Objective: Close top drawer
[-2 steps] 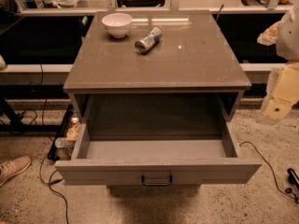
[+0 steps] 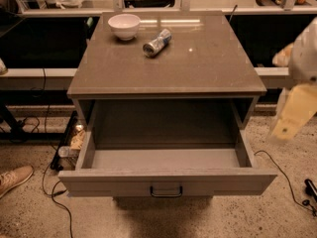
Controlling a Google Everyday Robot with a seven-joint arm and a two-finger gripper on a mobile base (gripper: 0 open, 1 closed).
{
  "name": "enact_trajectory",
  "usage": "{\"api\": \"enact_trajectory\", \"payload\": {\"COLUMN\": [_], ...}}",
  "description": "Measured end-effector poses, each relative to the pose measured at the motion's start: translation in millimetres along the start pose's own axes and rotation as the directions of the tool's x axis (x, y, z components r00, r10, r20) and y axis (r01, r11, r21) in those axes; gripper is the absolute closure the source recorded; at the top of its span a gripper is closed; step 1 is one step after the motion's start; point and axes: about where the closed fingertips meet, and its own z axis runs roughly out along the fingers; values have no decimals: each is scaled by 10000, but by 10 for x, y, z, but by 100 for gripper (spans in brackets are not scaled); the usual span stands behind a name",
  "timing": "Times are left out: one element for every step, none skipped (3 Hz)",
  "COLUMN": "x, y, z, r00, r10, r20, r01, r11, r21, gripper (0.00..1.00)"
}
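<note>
The top drawer (image 2: 167, 181) of the grey cabinet is pulled far out, showing its deep empty grey box interior (image 2: 166, 157). Its flat front faces me with a small dark bar handle (image 2: 166, 192) at centre. My gripper (image 2: 293, 113) hangs at the right edge of the view, pale and blurred, beside the cabinet's right side and above the drawer's right front corner. It touches nothing.
On the cabinet top (image 2: 198, 63) stand a white bowl (image 2: 124, 25) and a crushed can (image 2: 156, 42) lying on its side. A shoe (image 2: 15, 178) and cables (image 2: 54, 192) lie on the floor at left. Another cable (image 2: 285, 175) runs at right.
My gripper has shifted slightly down and left at the right edge. The drawer stays open as before.
</note>
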Motion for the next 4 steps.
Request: {"api": "enact_trajectory", "payload": {"x": [217,354,560,692], "y": [121,241,422,545], "z": [574,970,1262,1407], "r00": [9907,9731,9417,9230], "r10": [1363,2273,3310,3784], "r20": [25,-365,-611,-703], "r01": [-1359,-2293,-3346,-3829], "r11": [9889,9711,9401,9212], "r21": [-600,-655,-644,-686], "gripper": [0,0,25,49]}}
